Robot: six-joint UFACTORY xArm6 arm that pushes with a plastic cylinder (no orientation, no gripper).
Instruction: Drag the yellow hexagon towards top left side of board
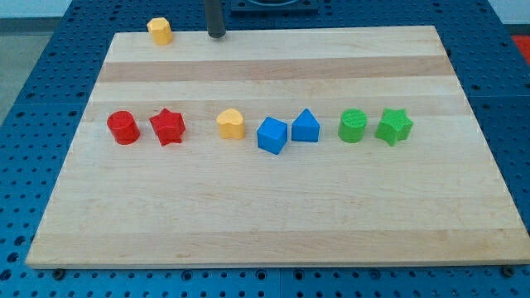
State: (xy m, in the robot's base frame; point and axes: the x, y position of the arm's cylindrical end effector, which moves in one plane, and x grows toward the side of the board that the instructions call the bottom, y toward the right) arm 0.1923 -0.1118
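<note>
Claw: there is none on this arm; it ends in a plain dark rod, so nothing is clenched or released. My tip (216, 35) rests at the top edge of the counter, a little left of the middle.

Tip and nearest block: the yellow hexagon (160, 31) lies near my tip, on the view's left of it, with a clear gap between them. They are not touching.

Yellow hexagon: it sits at the very top edge of the wooden counter (273, 215), in the top left part, and seems to overlap the rim.

Row across the middle, from the view's left: a red cylinder (122, 127), a red star (167, 127), a yellow heart (231, 124), a blue cube (272, 135), a blue triangular block (305, 126), a green cylinder (353, 126) and a green star (394, 127). All are well apart from my tip.

Step in hand: by my reading, the hexagon is already near its goal, so the task looks close to done or in its last nudge.

Next move: any further push would call for my tip to meet the hexagon's right side and press gently towards the view's left.

Risk: too firm a push could send the block off the counter's edge.
</note>
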